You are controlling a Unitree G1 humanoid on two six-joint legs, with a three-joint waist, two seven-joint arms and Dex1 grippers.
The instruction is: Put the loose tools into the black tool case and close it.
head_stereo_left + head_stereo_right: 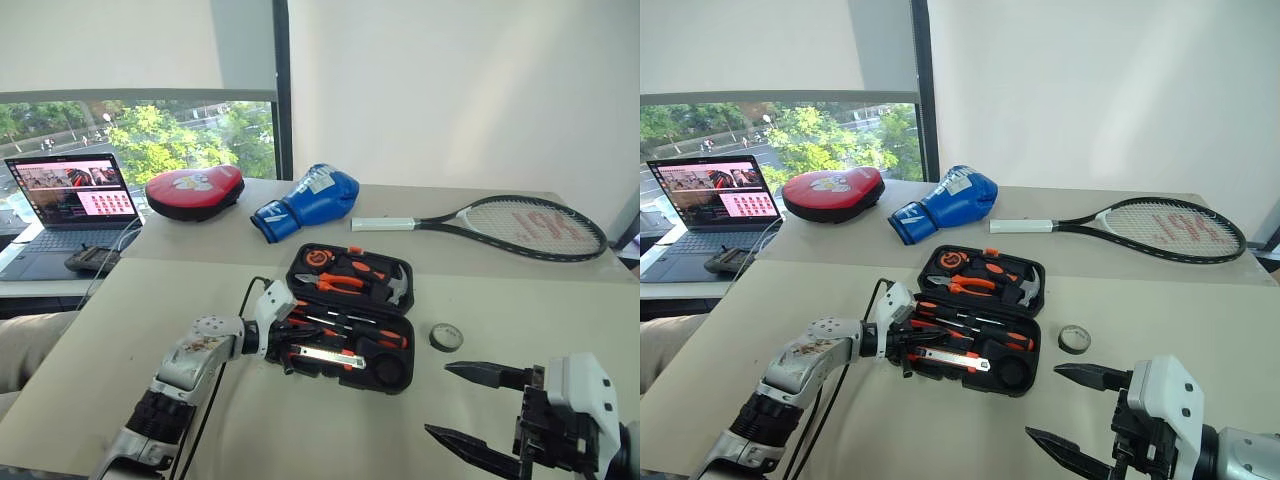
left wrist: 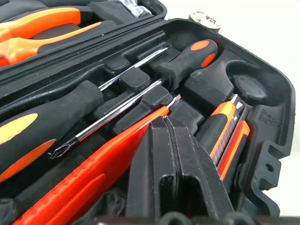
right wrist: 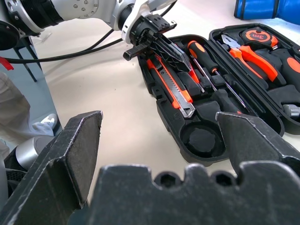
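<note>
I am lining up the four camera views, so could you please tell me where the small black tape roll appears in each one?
Left eye view: tape roll on the table, right of the black tool case.
Right eye view: again just right of the case.
Left wrist view: its top edge peeks above the case's far rim.
Right wrist view: not in it.
Shared landmark: the case's round recess.

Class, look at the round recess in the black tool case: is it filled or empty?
Empty. The round recess in the black tool case shows bare black plastic, and the tape roll lies on the table beside the case.

Beige table [image 1: 120, 330] carries tool case [image 1: 385, 375], tape roll [image 1: 446, 337], racket [image 1: 520, 228], glove [image 1: 310, 200], pad [image 1: 195, 190].
</note>
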